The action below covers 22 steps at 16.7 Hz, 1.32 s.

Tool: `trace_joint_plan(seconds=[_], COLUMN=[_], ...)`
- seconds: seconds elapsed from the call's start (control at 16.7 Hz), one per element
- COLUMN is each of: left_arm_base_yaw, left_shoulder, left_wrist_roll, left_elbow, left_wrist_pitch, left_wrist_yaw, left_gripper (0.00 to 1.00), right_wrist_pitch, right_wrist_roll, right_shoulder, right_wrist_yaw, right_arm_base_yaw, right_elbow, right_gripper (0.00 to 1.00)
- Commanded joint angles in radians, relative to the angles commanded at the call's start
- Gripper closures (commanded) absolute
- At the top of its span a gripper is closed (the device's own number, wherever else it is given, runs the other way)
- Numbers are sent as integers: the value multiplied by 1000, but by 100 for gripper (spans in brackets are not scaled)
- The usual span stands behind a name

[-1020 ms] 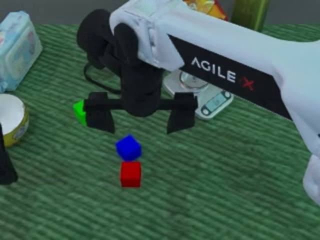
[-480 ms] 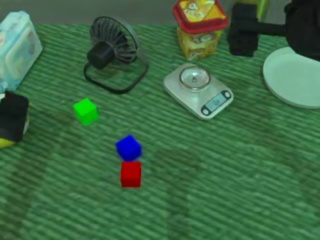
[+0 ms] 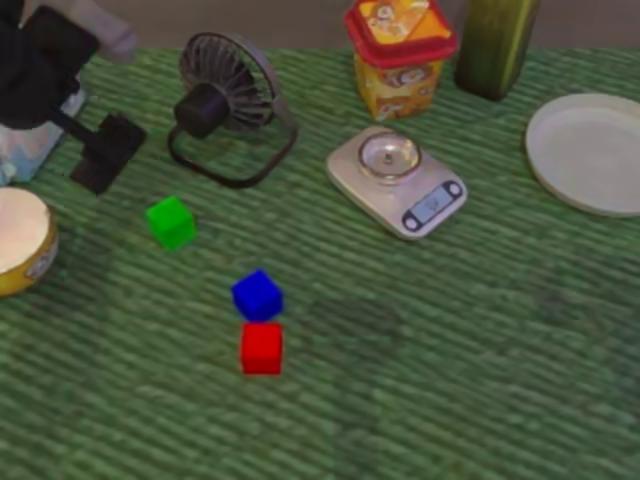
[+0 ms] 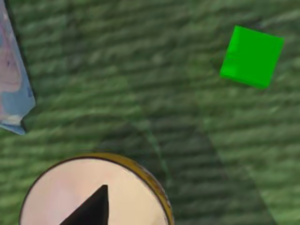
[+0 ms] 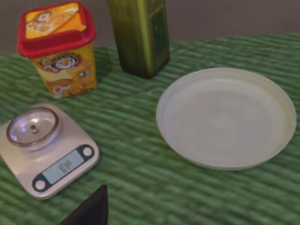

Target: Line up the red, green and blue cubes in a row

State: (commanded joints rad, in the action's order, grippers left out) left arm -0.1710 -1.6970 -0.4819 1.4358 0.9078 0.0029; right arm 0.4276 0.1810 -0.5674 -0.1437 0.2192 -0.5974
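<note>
- Cubes: the blue cube and red cube sit touching, blue just behind red, near the middle of the green-matted counter; the green cube lies well apart, toward the top view's left and farther back, so only two of the three are aligned.
- Change, right arm: a second ago it reached across the cubes with its fingers spread wide; half a second ago it had pulled back to the far right corner; now it is gone from the top view. Its wrist view shows the silver scale, the red-lidded yellow tub, a dark green bottle and a pale plate, all far from the cubes. Whether its fingers are open cannot be told.
- Change, left arm: the left gripper has come in at the far left corner, between the wipes pack and the small black fan. Its wrist view looks down on the green cube and a round yellow-rimmed tin. It holds nothing; its finger spread cannot be told.
- Meaning: none of the three cubes has shifted over the last second. The hand-over of sides suggests the green cube, nearest the left arm, is the next one to be moved into the row.
</note>
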Motion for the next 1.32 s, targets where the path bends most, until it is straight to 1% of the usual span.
trace_joint_plan(seconds=[0.3, 0.48, 0.6, 0.72, 1.02, 1.14, 1.32], left_arm_base_yaw=[-41, -59, -66, -69, -64, -67, -67], left_shoulder=[-409, -571, -631, -649, -649, -659, -693], left_wrist_roll=[-111, -156, -172, -177, -177, -179, -179], left_elbow=[361, 507, 562, 579, 573, 543, 470], left_wrist_pitch=[210, 292, 322, 332, 326, 289, 173], left_wrist_yaw=[0, 1, 1, 2, 1, 2, 2], left_gripper=[0, 0, 0, 0, 0, 0, 0], right_wrist_pitch=[-257, -371, -415, -428, -428, -428, -428], right_wrist_roll=[-125, -166, -178, -181, -181, -181, -181], right_shoulder=[353, 493, 551, 567, 567, 567, 567], right_wrist_yaw=[76, 119, 138, 144, 144, 144, 144], right_arm_base_yaw=[-134, -186, -204, -209, -209, -209, -209], right_elbow=[384, 531, 584, 597, 597, 597, 597], right_gripper=[0, 0, 0, 0, 0, 0, 0])
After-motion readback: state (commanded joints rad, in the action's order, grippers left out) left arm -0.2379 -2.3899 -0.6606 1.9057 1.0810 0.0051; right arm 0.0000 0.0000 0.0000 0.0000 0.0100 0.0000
